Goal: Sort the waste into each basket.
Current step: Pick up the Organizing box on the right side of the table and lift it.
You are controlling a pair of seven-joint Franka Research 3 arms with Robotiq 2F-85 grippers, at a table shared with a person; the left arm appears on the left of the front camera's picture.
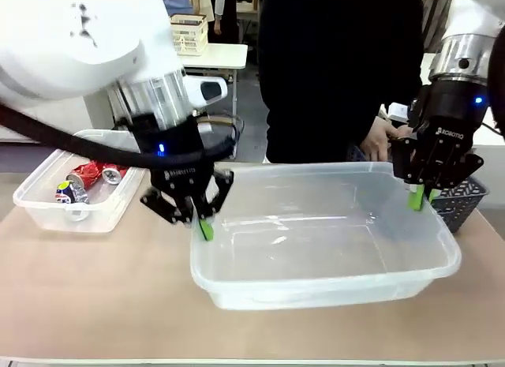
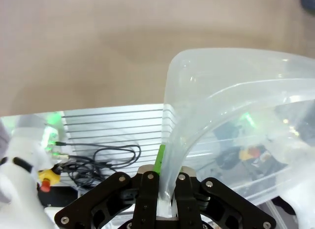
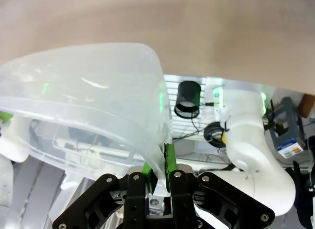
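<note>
Tan table (image 1: pixel 95 304), left tool (image 1: pixel 201 225) and right tool (image 1: pixel 418 200) clamped on rim of large tub (image 1: pixel 316 292), front view: cans (image 1: pixel 87 181) in basket (image 1: pixel 35 203)

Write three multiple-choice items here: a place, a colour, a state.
1. Where do the drink cans lie? A in the small clear tub; B on the floor; C in a gripper.
2. What colour are the gripper pads? A red; B green; C blue.
3. The left gripper is: A open; B shut on a can; C shut on the rim of the large clear tub.
A: the cans lie inside that tub. B: green shows on the fingers. C: its fingers pinch the rim.
</note>
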